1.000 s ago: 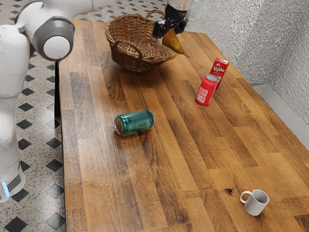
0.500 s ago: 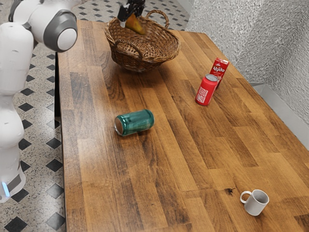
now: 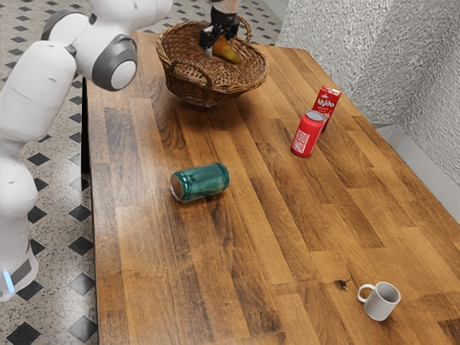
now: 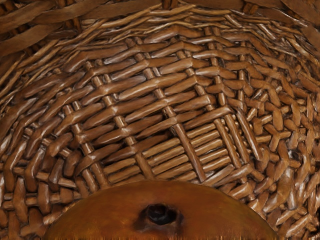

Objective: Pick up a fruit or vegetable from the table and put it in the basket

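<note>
Diamond-patterned floor [image 3: 43, 188] and a rough grey wall [image 3: 374, 50] flank the wooden table [image 3: 244, 251]. I have the gripper [image 3: 219, 47] pinching a yellow-brown pear [image 3: 228, 52], right beneath my hand and over the wicker basket's [image 3: 188, 85] inside. Well apart from the gripper: a tipped green can [image 3: 201, 181] and a white mug [image 3: 382, 302].

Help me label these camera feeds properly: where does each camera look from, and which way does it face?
Exterior view: beside my arm, above the table, looking down along it; my arm and gripper show.
Wrist view: carried behind my gripper, facing past the pear into the woven inside of the basket.
Shared by both: the basket and the pear.
</note>
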Tool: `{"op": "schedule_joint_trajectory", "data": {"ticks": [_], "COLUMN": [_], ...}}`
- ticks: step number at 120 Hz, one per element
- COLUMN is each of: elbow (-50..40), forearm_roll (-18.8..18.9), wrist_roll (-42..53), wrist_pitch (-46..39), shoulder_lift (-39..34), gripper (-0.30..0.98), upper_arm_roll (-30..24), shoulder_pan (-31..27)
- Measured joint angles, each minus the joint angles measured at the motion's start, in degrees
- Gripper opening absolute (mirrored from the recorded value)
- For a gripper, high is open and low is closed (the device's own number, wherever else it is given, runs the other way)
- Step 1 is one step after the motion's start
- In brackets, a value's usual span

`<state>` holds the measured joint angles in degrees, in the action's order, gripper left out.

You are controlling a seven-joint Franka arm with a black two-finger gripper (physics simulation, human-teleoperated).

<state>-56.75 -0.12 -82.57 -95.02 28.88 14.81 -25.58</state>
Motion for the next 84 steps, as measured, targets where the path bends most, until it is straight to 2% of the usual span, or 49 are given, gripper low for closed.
{"op": "schedule_joint_trajectory", "data": {"ticks": [21,40,52,61,70,84], "elbow": [-1.3,-1.6,-1.9,-1.9,-2.2,-6.5], "forearm_roll": [0.0,-0.2,-1.0,-1.5,-0.6,4.3], "wrist_roll": [2.9,4.9,6.3,9.4,12.4,16.6], "wrist_pitch": [-1.8,-2.4,1.4,6.1,10.8,15.6], "shoulder_lift": [0.1,-0.2,-2.9,-4.8,-5.5,-10.8], "gripper": [0.59,0.65,0.67,0.68,0.68,0.69], "upper_arm_roll": [0.1,0.1,-1.5,-8.8,-20.4,-44.3], "shoulder_pan": [0.0,0.0,0.0,0.1,0.5,1.0]}}
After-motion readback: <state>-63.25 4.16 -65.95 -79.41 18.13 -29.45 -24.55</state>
